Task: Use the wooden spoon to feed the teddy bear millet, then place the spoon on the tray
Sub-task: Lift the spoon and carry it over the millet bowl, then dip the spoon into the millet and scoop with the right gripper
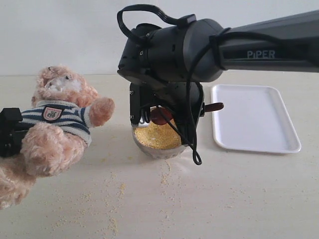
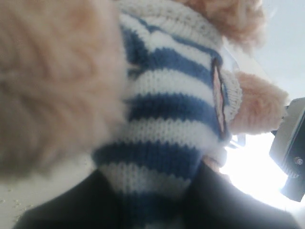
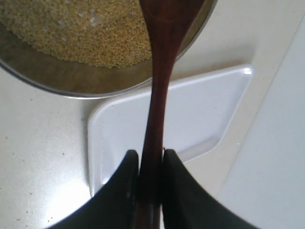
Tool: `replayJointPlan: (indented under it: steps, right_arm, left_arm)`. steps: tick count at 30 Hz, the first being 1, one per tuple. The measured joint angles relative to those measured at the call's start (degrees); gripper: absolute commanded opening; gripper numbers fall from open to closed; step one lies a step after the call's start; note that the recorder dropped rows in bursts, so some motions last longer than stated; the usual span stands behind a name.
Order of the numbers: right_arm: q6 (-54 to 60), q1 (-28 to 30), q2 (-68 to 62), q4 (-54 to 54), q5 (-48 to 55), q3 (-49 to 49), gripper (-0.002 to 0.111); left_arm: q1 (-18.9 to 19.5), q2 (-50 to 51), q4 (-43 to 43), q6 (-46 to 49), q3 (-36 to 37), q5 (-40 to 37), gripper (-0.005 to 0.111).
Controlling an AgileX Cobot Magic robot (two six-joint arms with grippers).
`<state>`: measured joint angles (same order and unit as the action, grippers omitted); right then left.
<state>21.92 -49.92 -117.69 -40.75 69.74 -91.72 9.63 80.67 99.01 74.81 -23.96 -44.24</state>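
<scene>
The teddy bear leans tilted at the left, in its navy-and-white striped shirt. My left gripper is shut on the bear's shirted body. The metal bowl of yellow millet stands at the centre, under my right arm. My right gripper is shut on the handle of the wooden spoon. The spoon's round end hangs just over the millet, and its handle tip points toward the tray. Whether the spoon carries grains is hidden.
The white tray lies right of the bowl with nothing on it. Loose millet grains are scattered over the pale tabletop in front of the bowl and bear. A black cable loops down from the right arm beside the bowl.
</scene>
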Motion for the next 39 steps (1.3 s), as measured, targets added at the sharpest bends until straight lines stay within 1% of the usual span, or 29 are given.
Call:
replayJointPlan:
  steps: [13,20,25,34,39]
  right_arm:
    - [0.0,0.12,-1.21,0.0,0.0,0.0,0.0]
    - [0.52,0.12,-1.21,2.15,0.0,0.0,0.0]
    - [2.93,0.12,-1.86,4.27,0.0,0.0,0.0]
    - [1.36,0.12,-2.43,5.82,0.0,0.0,0.0]
    - [0.99,0.12,-2.19,8.92,0.0,0.0,0.0]
  left_arm:
    - [0.0,0.0,0.0,0.0,0.0,0.0,0.005]
    - [0.0,0.0,0.0,0.0,0.0,0.0,0.005]
    - [0.0,0.0,0.0,0.0,0.0,0.0,0.005]
    - [0.0,0.0,0.0,0.0,0.0,0.0,0.005]
    - [0.0,0.0,0.0,0.0,0.0,0.0,0.005]
